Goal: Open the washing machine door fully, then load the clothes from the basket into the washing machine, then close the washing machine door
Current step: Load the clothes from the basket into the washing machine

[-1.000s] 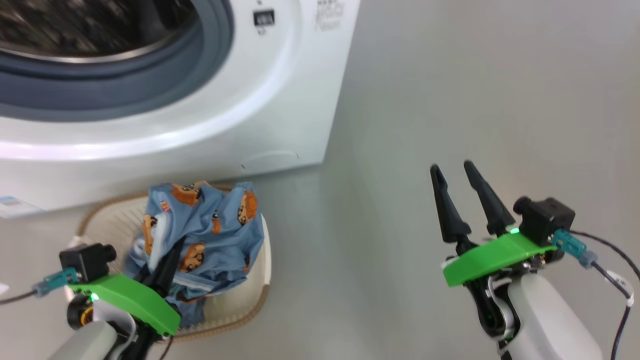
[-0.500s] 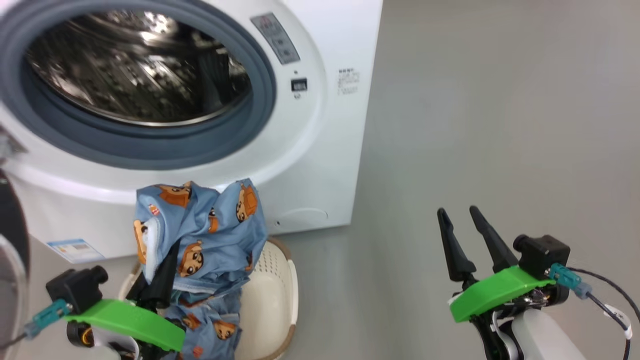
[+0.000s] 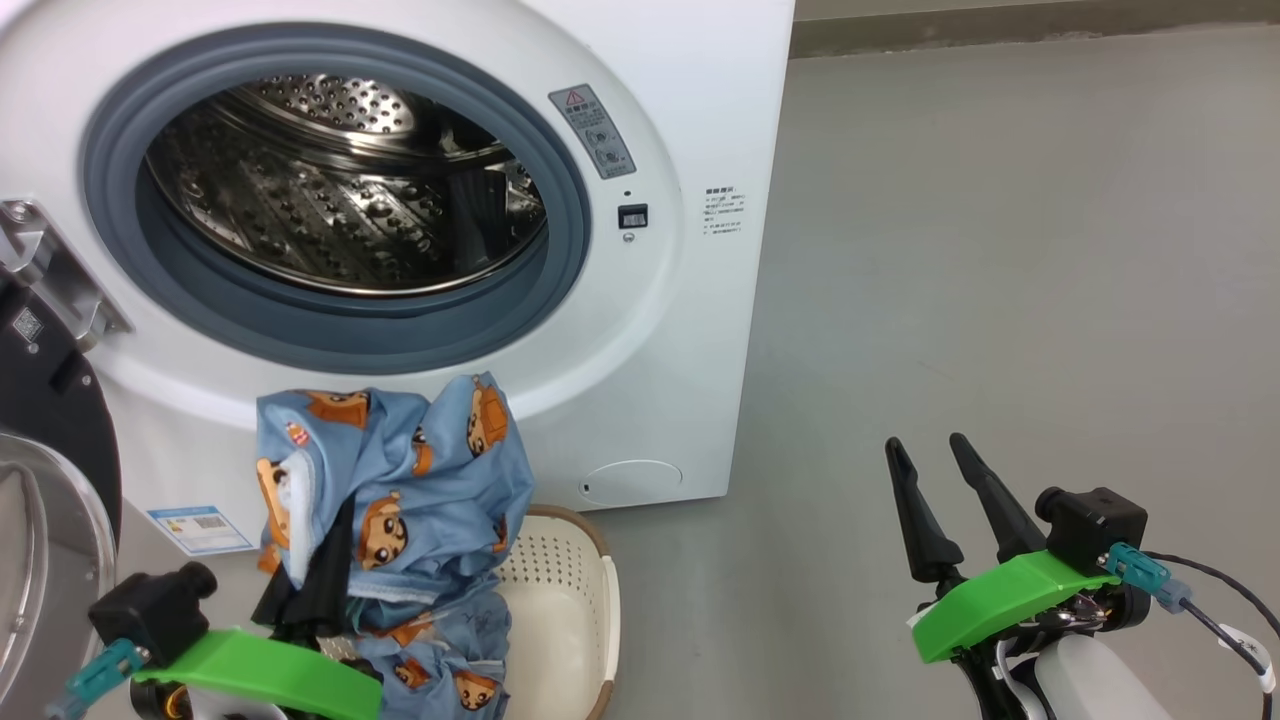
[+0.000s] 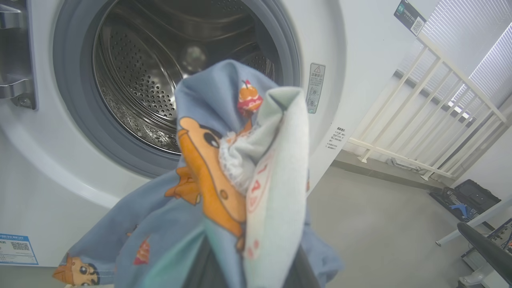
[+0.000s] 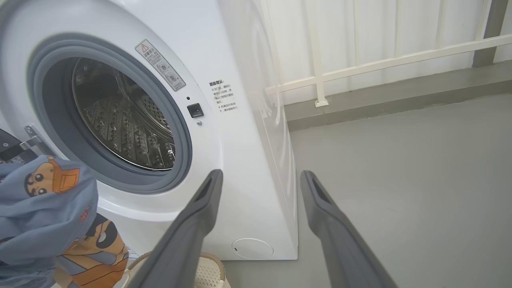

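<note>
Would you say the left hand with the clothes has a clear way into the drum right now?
Probably yes: the washing machine door is swung aside, and nothing lies between the clothes in the left hand and the open drum.

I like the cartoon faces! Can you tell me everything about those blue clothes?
The clothes are soft, crumpled light blue fabric printed with orange-brown cartoon figures and white trim. The left gripper is shut on a bunch held up before the washing machine, below its open drum; the lower end hangs above the basket.
</note>
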Robot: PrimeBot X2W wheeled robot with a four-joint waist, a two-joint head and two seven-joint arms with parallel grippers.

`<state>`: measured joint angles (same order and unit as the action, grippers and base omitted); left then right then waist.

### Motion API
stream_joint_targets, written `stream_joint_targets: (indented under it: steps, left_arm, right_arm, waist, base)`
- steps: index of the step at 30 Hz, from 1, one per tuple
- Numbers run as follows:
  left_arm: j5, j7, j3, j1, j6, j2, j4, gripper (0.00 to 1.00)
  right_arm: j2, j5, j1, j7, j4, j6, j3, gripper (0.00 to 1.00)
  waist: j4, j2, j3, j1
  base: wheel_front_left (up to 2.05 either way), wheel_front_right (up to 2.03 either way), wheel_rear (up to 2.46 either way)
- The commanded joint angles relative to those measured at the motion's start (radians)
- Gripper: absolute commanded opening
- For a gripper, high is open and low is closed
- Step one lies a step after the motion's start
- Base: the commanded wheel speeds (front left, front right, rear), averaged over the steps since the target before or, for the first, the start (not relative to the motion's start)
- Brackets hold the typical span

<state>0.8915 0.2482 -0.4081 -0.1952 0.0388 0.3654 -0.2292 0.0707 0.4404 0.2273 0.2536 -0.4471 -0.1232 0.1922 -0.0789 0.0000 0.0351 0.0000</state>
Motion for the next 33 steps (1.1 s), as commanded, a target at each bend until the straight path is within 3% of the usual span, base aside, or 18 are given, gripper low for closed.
stream_joint_targets:
  steps: [1, 13, 22, 33]
  left_arm:
    - [-0.010, 0.014, 0.048, -0.009, -0.010, 0.023, 0.031, 0.00]
    - [-0.021, 0.014, 0.065, -0.010, -0.024, 0.011, 0.048, 0.00]
    - [-0.051, 0.013, 0.099, -0.138, -0.035, 0.037, 0.031, 0.00]
    - [-0.068, -0.043, 0.099, -0.436, 0.028, 0.079, -0.210, 0.00]
  right_arm:
    - [0.008, 0.007, 0.010, 0.008, 0.019, -0.008, 0.026, 1.00]
    - [0.023, 0.023, 0.019, 0.008, 0.011, -0.008, 0.046, 1.00]
    - [0.020, 0.014, 0.030, 0.008, 0.020, -0.008, 0.051, 1.00]
    - [-0.012, -0.040, 0.072, 0.008, 0.069, -0.008, 0.050, 1.00]
  waist:
    - [0.000, 0.0000, -0.002, 0.0000]
    - [-0.011, 0.0000, -0.008, 0.0000]
    - [-0.023, 0.0000, 0.037, 0.0000]
    - [-0.065, 0.0000, 0.212, 0.0000]
  base:
    - [0.00, 0.00, 0.00]
    - [0.00, 0.00, 0.00]
    - [0.00, 0.00, 0.00]
    - [0.00, 0.00, 0.00]
